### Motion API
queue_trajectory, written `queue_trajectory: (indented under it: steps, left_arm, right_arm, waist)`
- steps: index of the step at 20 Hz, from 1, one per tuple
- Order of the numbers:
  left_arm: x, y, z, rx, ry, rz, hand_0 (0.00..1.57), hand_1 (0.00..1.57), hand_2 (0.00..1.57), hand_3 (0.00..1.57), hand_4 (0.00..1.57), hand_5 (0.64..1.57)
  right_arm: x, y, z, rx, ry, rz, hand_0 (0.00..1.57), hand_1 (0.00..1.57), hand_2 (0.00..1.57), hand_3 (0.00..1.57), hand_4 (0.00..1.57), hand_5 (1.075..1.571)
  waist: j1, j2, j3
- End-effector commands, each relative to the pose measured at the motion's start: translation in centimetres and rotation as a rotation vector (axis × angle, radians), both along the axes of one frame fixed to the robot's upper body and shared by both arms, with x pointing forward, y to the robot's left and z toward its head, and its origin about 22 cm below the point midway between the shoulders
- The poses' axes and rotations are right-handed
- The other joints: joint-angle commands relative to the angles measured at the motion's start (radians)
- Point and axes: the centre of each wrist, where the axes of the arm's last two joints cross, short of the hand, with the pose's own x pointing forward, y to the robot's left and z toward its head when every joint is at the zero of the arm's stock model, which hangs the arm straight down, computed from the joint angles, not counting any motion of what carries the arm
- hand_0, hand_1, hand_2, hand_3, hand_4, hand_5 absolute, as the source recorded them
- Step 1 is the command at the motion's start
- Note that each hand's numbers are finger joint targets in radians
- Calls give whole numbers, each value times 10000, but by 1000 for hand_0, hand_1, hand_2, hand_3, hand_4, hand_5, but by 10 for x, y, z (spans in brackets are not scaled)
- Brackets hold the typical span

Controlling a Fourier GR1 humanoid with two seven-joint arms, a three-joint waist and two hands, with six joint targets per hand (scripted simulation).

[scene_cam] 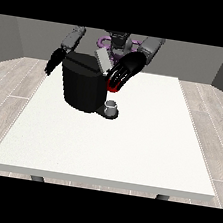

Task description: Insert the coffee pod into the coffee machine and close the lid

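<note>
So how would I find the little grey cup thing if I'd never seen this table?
Look at the white table and find the big black coffee machine on its far left part. At the machine's foot, on its right side in the view, a dark base sticks out, and the small grey thing stands there. It is the only pale, small thing beside the machine, just below the black hand.

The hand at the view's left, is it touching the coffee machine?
Cannot tell. In the front view, that hand hangs beside the coffee machine, with no plain gap or contact showing.
</note>
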Motion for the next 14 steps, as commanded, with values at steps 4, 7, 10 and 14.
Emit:
queue_trajectory:
  steps: [4, 7, 10, 14]
  left_arm:
    - [4, -38, -64, -326, 1450, -177, 0, 0, 0, 0, 0, 1571]
    - [-4, -16, -118, -512, 2540, -753, 0, 0, 0, 0, 0, 1571]
    - [-6, -29, -140, -1835, 3083, -758, 0, 0, 282, 0, 0, 1571]
    - [-20, -35, -197, -6363, 3498, -1445, 0, 0, 0, 0, 369, 1571]
  right_arm:
    - [-13, -29, -47, 363, 1406, -630, 0, 0, 0, 0, 0, 1571]
    - [-41, -52, -82, 463, 1950, -971, 0, 0, 0, 0, 0, 1571]
    - [-49, -35, -96, 554, 2462, -853, 0, 0, 0, 0, 0, 1571]
    - [-71, -68, -116, 628, 2764, -1686, 0, 0, 0, 0, 0, 1571]
  waist:
    - [979, -1585, -15]
    - [1612, -2386, -18]
    - [1858, -2974, -24]
    - [2484, -3723, -36]
